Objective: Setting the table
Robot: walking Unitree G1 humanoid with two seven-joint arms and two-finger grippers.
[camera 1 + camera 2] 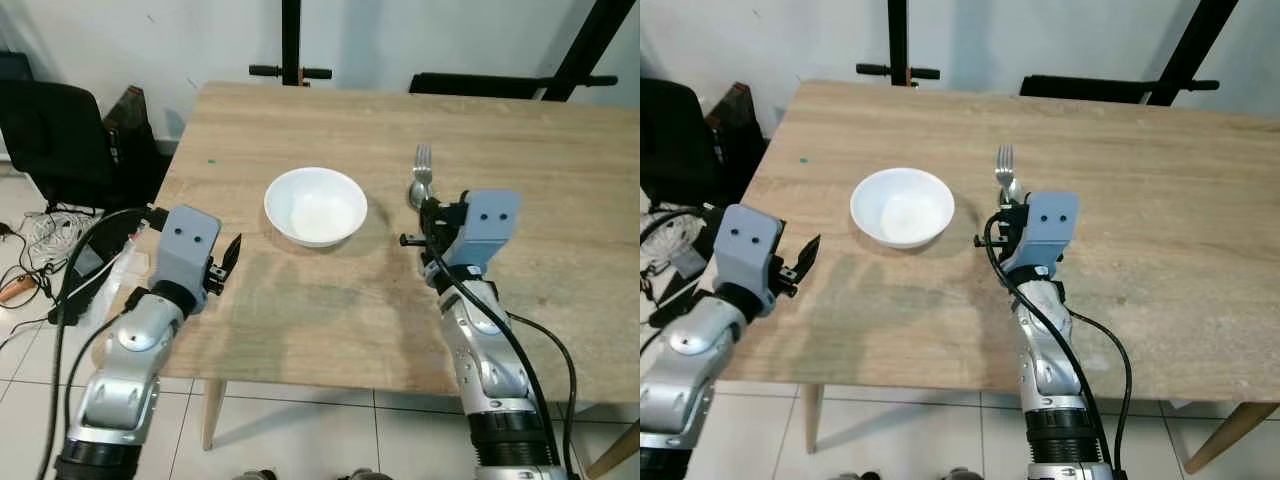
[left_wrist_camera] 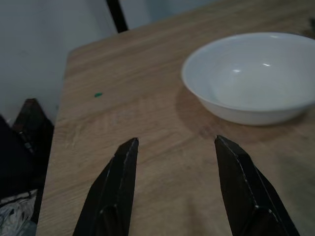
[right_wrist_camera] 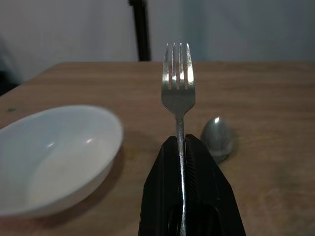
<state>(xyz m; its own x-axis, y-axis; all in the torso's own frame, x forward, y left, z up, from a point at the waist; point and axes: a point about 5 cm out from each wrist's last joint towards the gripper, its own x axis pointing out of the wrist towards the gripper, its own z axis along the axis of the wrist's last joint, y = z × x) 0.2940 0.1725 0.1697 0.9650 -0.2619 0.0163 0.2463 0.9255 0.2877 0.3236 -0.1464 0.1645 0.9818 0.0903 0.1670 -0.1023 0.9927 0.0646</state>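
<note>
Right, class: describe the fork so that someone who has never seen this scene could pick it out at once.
Start at the wooden table and find the white bowl near its middle. To the bowl's right, the right gripper is shut on the fork, tines pointing away from the robot. Its four tines set it apart from the spoon lying on the table beside it.

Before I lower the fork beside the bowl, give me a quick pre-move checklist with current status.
1. Right gripper shut on the fork: ok, handle pinched between the fingers, tines pointing away.
2. Spoon on the table, to the bowl's right: ok, but it lies close under the fork, so watch it.
3. Bowl upright and empty: ok.
4. Left gripper open, short of the bowl: ok.
5. Table bare right of the spoon: ok.
6. Fork height above the wood: cannot tell.
</note>
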